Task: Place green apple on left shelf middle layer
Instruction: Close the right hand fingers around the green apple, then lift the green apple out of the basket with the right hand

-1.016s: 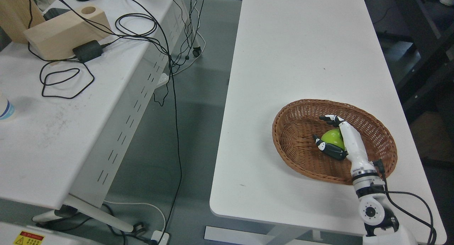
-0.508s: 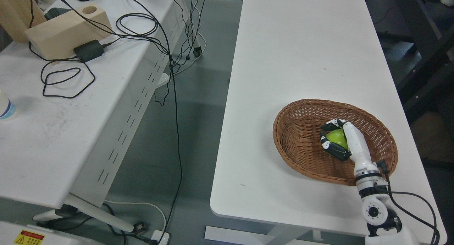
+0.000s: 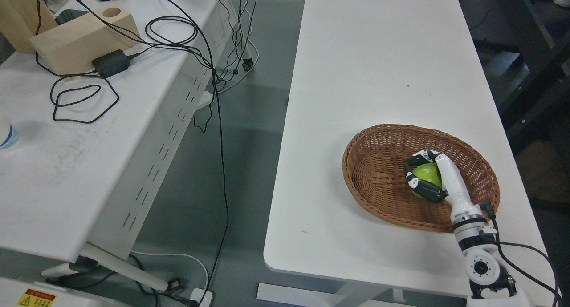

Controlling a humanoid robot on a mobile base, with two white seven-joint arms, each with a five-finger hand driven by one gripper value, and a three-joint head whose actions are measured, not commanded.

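A green apple [image 3: 428, 174] lies inside a brown wicker basket [image 3: 378, 173] on the white table at the lower right. My right hand [image 3: 423, 175] reaches into the basket from the bottom right, its black and white fingers [image 3: 426, 189] curled around the apple. The hand covers the apple's right side. No shelf shows in this view. My left arm is out of the picture.
The white table [image 3: 378, 66] stretches away beyond the basket. Across a grey floor gap to the left stands another white table [image 3: 67, 164] with a wooden block [image 3: 82, 38], a black power adapter [image 3: 110, 63] and tangled black cables [image 3: 213, 75].
My right hand's fingers, spread around the apple a second ago, have closed on it. Hand and arm have shifted slightly to the right.
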